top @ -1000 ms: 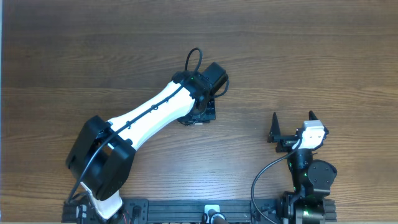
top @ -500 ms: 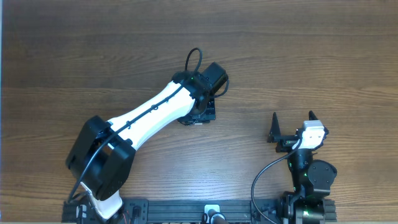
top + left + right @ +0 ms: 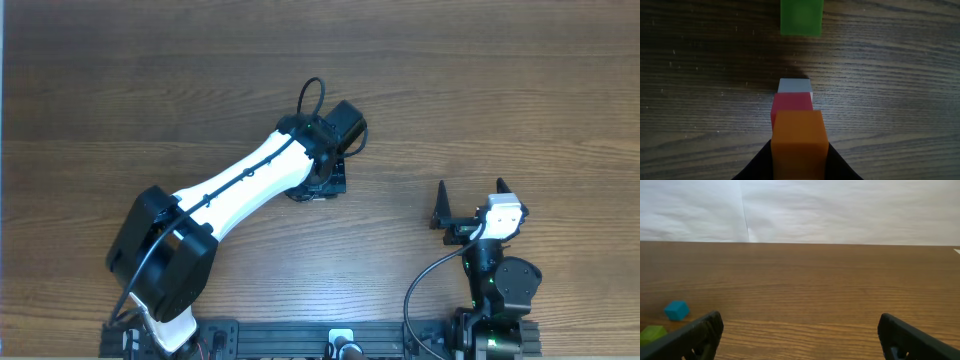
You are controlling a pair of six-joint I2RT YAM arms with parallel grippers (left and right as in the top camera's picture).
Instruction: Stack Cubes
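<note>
In the left wrist view an orange cube (image 3: 799, 142) sits between the dark fingers of my left gripper (image 3: 800, 162), which is shut on it. The orange cube rests on top of a red cube (image 3: 791, 104), and a white cube (image 3: 795, 85) lies under that, forming a stack. A green cube (image 3: 801, 17) lies on the table beyond the stack. From above, the left gripper (image 3: 320, 185) points down mid-table and covers the stack. My right gripper (image 3: 470, 203) stands open near its base, nothing between its fingers. The right wrist view shows a blue cube (image 3: 676, 310) and the green cube (image 3: 652, 334) at the lower left.
The wooden table (image 3: 500, 80) stretches bare around both arms. A white wall (image 3: 840, 210) rises behind the table's far edge in the right wrist view. The left arm's white link (image 3: 240, 185) crosses the table diagonally.
</note>
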